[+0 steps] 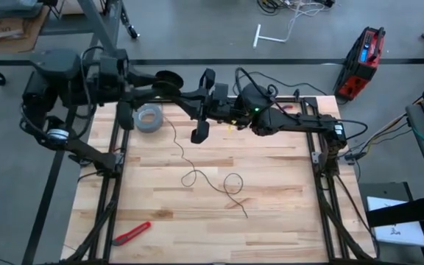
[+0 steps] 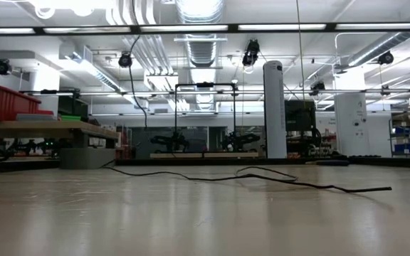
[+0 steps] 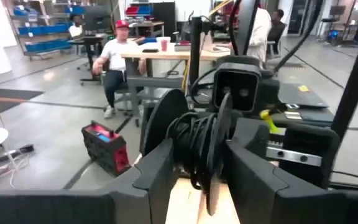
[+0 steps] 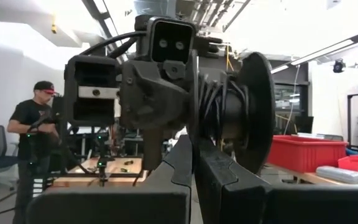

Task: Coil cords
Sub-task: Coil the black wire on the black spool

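The black reel (image 3: 194, 140), with cord wound on its core, is held up above the table's far middle between the fingers of my left gripper (image 3: 197, 171), which is shut on it. My right gripper (image 4: 193, 155) faces it from the right with its fingers shut, their tips just under the reel (image 4: 229, 115). In the high view the two grippers, left (image 1: 216, 101) and right (image 1: 232, 112), meet there. The thin black cord (image 1: 186, 165) runs out from under the left arm and lies in loose loops on the table. Its free end (image 2: 386, 189) rests on the wood. My left gripper pinches the reel between its two fingers, one finger (image 3: 157, 168) against the outer face of one flange (image 3: 166, 121) and the other against the opposite flange (image 3: 219, 158). The fingers come level from the table's left. The reel is lifted clear, its axis running across the fingers. My right gripper reaches the reel's wound cord (image 4: 219, 106) with its shut fingertips; I cannot tell whether they touch it or hold a strand.
A grey tape roll (image 1: 149, 118) lies flat at the far left of the wooden table (image 1: 285, 169). A red box cutter (image 1: 131, 232) lies near the front left corner. People show in the room beyond the table.
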Available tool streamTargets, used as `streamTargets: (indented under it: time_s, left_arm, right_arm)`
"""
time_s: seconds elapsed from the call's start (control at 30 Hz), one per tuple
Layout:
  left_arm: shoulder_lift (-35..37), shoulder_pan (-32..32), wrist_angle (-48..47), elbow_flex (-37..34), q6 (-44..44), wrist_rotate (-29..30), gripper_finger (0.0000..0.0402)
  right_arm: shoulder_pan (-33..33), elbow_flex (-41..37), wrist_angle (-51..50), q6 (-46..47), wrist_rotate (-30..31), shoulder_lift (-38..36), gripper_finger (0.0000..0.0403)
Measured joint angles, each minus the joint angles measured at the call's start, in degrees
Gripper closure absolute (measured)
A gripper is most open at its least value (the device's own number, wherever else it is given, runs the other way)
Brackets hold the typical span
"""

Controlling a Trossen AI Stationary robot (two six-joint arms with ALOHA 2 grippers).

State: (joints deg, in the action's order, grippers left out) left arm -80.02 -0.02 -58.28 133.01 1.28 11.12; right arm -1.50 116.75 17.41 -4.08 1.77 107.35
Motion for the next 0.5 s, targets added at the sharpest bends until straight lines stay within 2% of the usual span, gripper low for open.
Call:
streamTargets:
  time_s: [0.13,0.27,0.4,0.5]
  left_arm:
    - [-0.20,-0.12,0.08,0.02,-0.89,0.21,0.0296]
    - [-0.77,-0.37,0.61,0.04,-2.96,0.42,0.0380]
    - [-0.94,-0.65,1.05,0.07,-3.91,3.29,0.0394]
    - [-0.46,-0.69,0.82,0.04,-4.22,4.63,0.0397]
  right_arm:
    - [-0.10,0.02,0.12,0.30,-0.23,-0.08,0.0402]
    - [-0.13,0.02,0.20,0.68,0.14,-0.08,0.0402]
    - [-0.46,0.13,-2.10,4.34,0.30,-0.21,0.0403]
    - [-0.72,0.29,-8.00,6.97,0.14,-1.16,0.0397]
